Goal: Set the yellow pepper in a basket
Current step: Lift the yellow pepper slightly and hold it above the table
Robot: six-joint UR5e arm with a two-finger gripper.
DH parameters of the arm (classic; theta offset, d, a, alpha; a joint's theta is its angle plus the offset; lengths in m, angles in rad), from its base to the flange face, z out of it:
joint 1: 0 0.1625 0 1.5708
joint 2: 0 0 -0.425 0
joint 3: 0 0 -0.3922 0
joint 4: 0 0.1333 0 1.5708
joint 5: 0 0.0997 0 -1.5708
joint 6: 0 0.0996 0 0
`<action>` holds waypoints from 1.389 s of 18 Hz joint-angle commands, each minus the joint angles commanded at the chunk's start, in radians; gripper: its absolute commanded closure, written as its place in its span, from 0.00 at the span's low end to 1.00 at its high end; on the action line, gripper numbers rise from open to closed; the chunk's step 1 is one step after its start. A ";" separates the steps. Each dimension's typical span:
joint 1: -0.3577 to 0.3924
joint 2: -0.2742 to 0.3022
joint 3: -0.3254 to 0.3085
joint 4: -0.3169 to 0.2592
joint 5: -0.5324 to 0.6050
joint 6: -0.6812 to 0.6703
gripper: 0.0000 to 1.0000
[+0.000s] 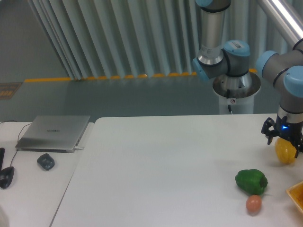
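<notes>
It looks like a robotics lab: a robot arm [222, 42] on a pedestal behind a white table [165, 165], a closed laptop [53, 132] at left, probably corrugated metal wall [118, 38] far behind.
</notes>
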 joint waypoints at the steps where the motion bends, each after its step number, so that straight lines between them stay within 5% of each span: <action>1: 0.000 -0.002 -0.003 0.006 0.005 -0.019 0.00; 5: -0.024 -0.008 0.011 -0.005 0.118 -0.010 0.00; 15: 0.017 -0.012 0.008 0.005 0.123 -0.007 0.00; 25: -0.021 -0.044 0.005 -0.001 0.124 -0.062 0.00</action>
